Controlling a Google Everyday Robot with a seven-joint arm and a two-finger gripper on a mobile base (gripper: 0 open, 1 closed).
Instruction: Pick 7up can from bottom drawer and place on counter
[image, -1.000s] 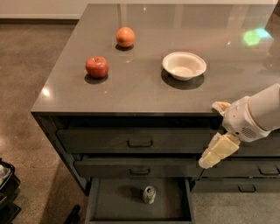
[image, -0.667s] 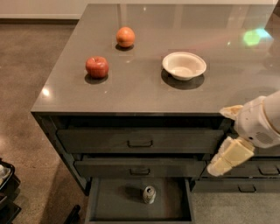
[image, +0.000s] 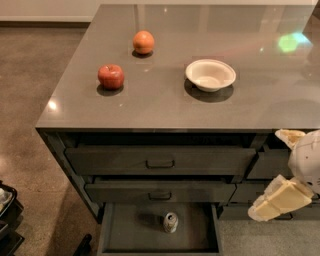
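The 7up can (image: 170, 222) stands upright in the open bottom drawer (image: 130, 232), right of its middle, silver top facing up. The glossy grey-brown counter (image: 150, 105) lies above the drawer column. My gripper (image: 272, 200), with pale yellow fingers, hangs at the right edge of the view in front of the drawer fronts, to the right of the can and a little above it, apart from it. It holds nothing that I can see.
On the counter are a red apple (image: 111, 76), an orange (image: 143, 42) and a white bowl (image: 210, 75). Two shut handled drawers (image: 160, 161) sit above the open one. Brown floor lies to the left, with a dark object (image: 7, 215) at the lower left edge.
My arm and gripper have moved right and down, further toward the right edge of the view. The can, fruit and bowl have not moved.
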